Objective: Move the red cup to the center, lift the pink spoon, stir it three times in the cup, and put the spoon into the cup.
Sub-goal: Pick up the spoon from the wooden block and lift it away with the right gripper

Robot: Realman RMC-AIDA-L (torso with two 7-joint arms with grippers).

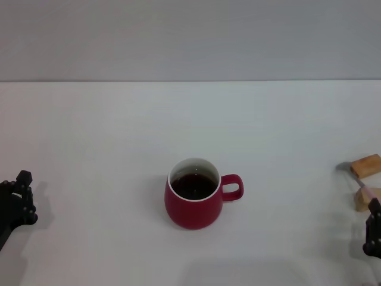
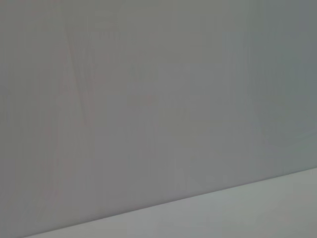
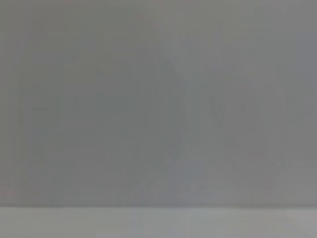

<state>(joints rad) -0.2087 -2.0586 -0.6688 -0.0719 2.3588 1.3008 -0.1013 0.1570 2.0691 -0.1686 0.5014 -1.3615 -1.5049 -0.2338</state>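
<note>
The red cup (image 1: 194, 201) stands upright on the white table near the middle front, handle toward the right, with dark liquid inside. The pink spoon (image 1: 359, 182) lies at the far right edge across two tan wooden blocks, its greyish bowl toward the back; only part of it shows. My left gripper (image 1: 16, 201) is low at the far left edge, well away from the cup. My right gripper (image 1: 374, 229) is at the far right edge, closed on the spoon's handle. Both wrist views show only blank wall and table.
Two tan wooden blocks (image 1: 365, 165) sit at the far right edge under the spoon. The white table (image 1: 119, 131) stretches back to a grey wall.
</note>
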